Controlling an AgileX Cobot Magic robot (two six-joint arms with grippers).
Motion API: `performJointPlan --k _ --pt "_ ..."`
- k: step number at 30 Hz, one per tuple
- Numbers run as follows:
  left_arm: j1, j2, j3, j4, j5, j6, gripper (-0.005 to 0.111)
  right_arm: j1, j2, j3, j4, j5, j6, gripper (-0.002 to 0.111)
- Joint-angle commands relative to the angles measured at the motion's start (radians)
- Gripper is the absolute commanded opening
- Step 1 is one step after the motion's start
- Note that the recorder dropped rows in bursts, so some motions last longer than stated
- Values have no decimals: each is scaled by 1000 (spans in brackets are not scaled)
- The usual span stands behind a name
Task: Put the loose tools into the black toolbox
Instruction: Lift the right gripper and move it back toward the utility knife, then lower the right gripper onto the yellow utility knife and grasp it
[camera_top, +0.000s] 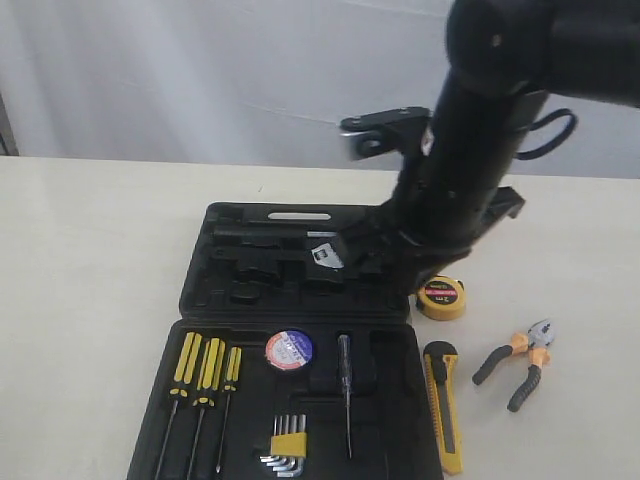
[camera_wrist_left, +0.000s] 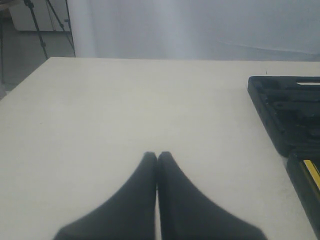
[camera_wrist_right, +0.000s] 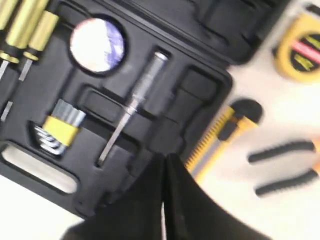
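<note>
Both left tool (camera_wrist_left: 157, 155) and right tool (camera_wrist_right: 165, 156) sit pinched together, empty (pliers (camera_top: 520, 362) outside black toolbox (camera_top: 215, 262)).

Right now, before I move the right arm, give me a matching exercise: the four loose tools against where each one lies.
Tools:
1 tape roll
2 tape measure
3 knife
4 pliers

Places:
A table, farthest right
B round recess in the toolbox
C table, just beyond the knife's black end
D table, along the toolbox's right edge

Pairs: 1-B, 2-C, 3-D, 4-A.
</note>
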Motion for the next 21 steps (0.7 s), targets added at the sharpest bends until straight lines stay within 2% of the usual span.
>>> performJointPlan --k 1,10,16,21 --pt "-5 -1 3 0 -5 -6 0 -89 -131 123 -15 -27 -3 -1" --pt "-5 -1 3 0 -5 -6 0 -223 -287 393 -15 -162 -1 -1" --pt "-5 -1 3 0 -5 -6 0 -230 -259 527 41 -294 3 -1" --pt "-5 -1 3 0 -5 -6 0 -230 -230 564 53 -349 3 -1"
